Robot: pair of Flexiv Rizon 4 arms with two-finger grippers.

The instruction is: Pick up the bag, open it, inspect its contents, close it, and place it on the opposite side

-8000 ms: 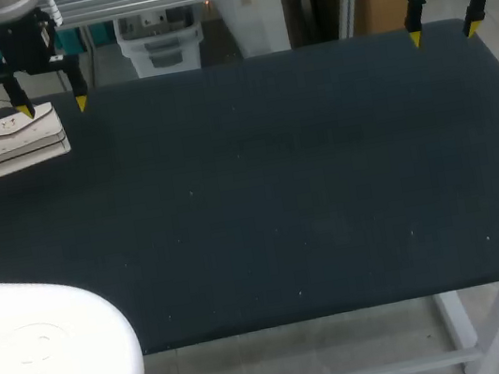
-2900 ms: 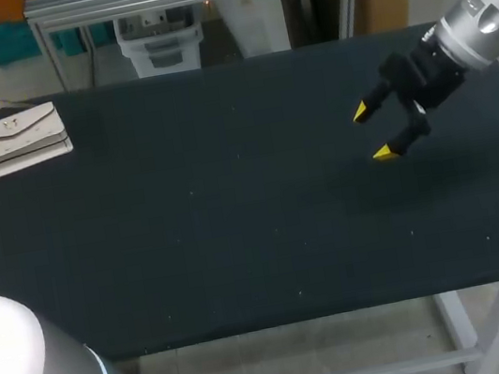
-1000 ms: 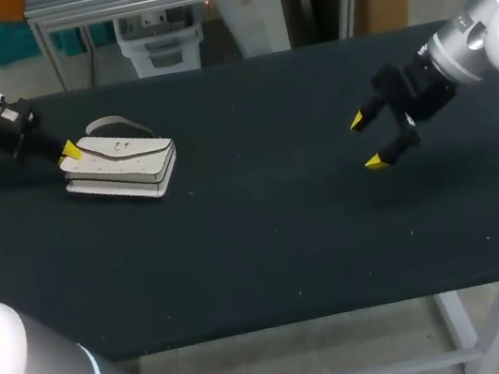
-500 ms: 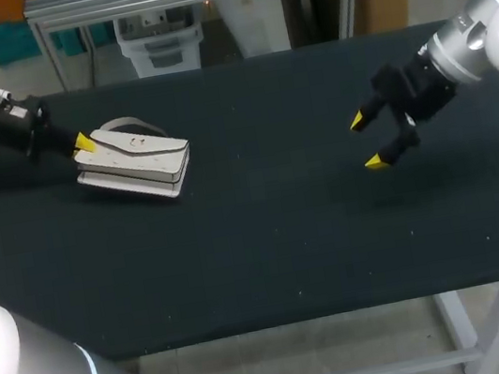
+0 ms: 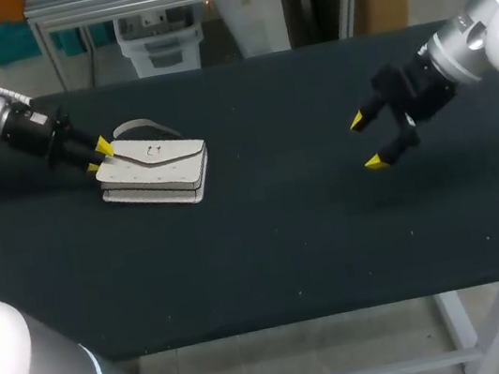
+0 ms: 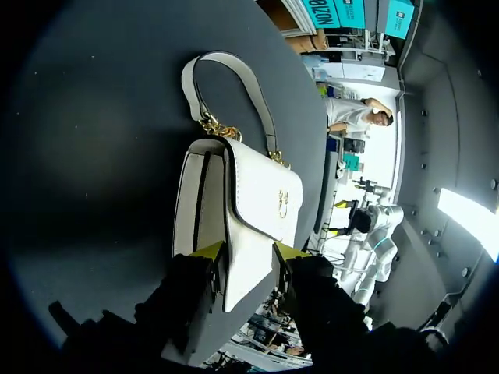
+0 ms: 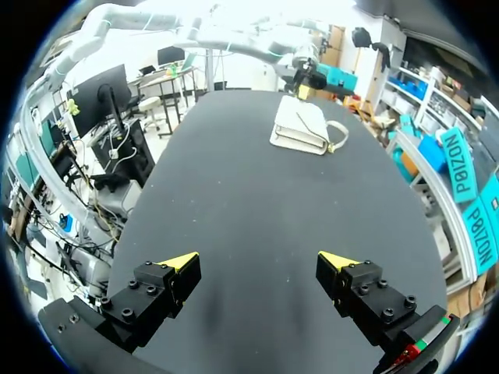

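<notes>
1. Black table: bearing everything, with its bare front strip lying nearest.
2. Right gripper: hovering at right-centre of the head view. Its jaws are standing wide with nothing between them, tips pointing leftward toward the bag and well apart from it.
3. White handbag: lying clasp side up at left-centre. Its long axis is running left to right across the frame, and its free short end is facing the right gripper.
4. Left gripper: pinching the handbag's left short end, one finger on each side. I judge this the nearer, working arm.
5. Handle: lying loose just behind the bag.
</notes>
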